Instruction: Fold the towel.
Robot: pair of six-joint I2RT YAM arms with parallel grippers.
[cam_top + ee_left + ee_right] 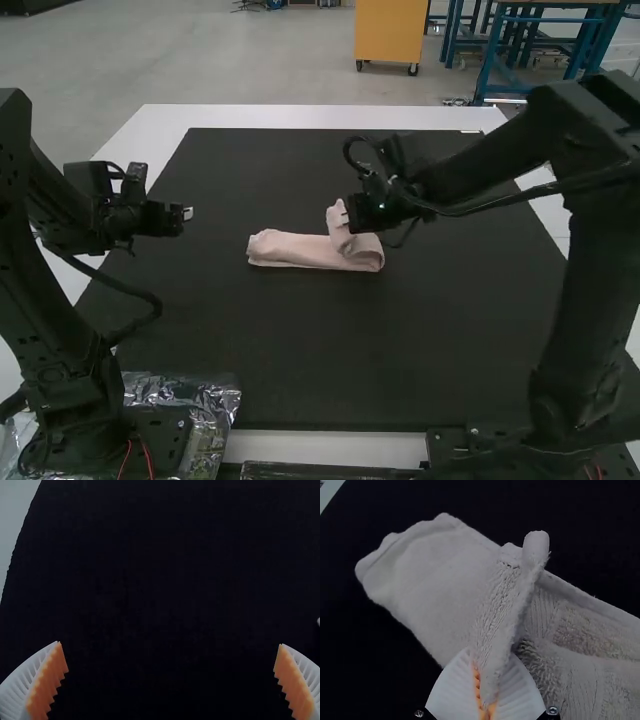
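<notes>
1. The right gripper is the tool here, and it is clamped on the towel: in its wrist view the ribbed fingers pinch a raised edge of cloth, drawn up into a narrow ridge.

2. The towel is with the tool, not away from it. It lies beneath the right gripper on the dark mat, a narrow strip, apparently folded lengthwise already. From the gripped part the cloth runs down to the bend on the tool's own arm side; the flat remainder stretches out toward the left gripper.

3. The relation that matters is the strip's long axis: it runs crosswise between the two grippers, and the loose end lies out from the right gripper on the left gripper's side. The coming move should, I judge, follow that line — carry the held edge toward the loose end, then lower it onto the strip.

4. The right gripper is clearly the nearer. The left one hangs off beyond the loose end, its fingers wide apart with nothing between them.

5. Drift off the axis is the likely fault — the layers would land skewed, or the soft ridge could bunch.
</notes>
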